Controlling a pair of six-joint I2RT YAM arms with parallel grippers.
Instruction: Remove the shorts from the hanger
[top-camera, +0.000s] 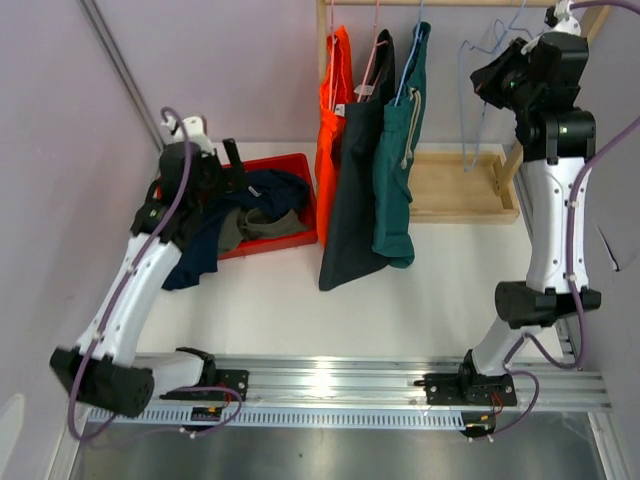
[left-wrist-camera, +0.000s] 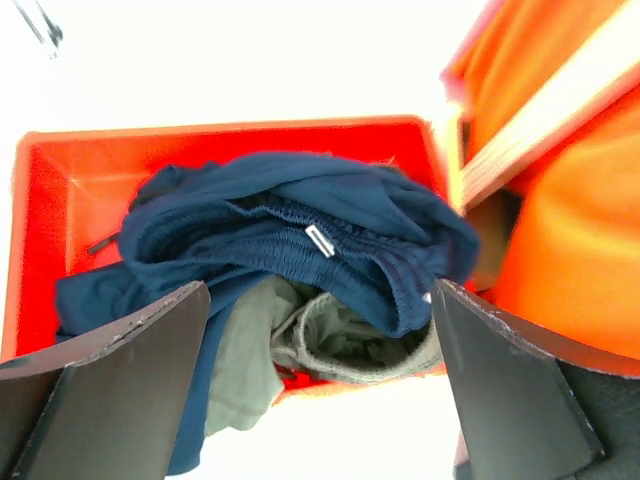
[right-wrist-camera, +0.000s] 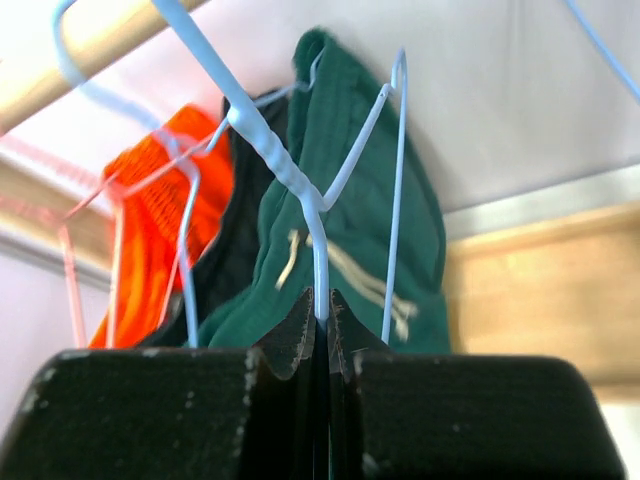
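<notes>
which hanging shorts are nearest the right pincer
The teal green fabric shorts, hanging rightmost; the charcoal grey shorts and bright orange shorts hang further from the right pincer, shut on a blue wire hanger.

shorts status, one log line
left gripper open over bin; right gripper shut on hanger; navy shorts, olive shorts binned; three shorts hung

My gripper (right-wrist-camera: 320, 312) is pinched tight on a wire of a pale blue hanger (right-wrist-camera: 268, 150); just behind it hang the teal green shorts (right-wrist-camera: 350, 190), then the charcoal pair (right-wrist-camera: 232, 255) and the orange pair (right-wrist-camera: 150, 220) further left
</notes>
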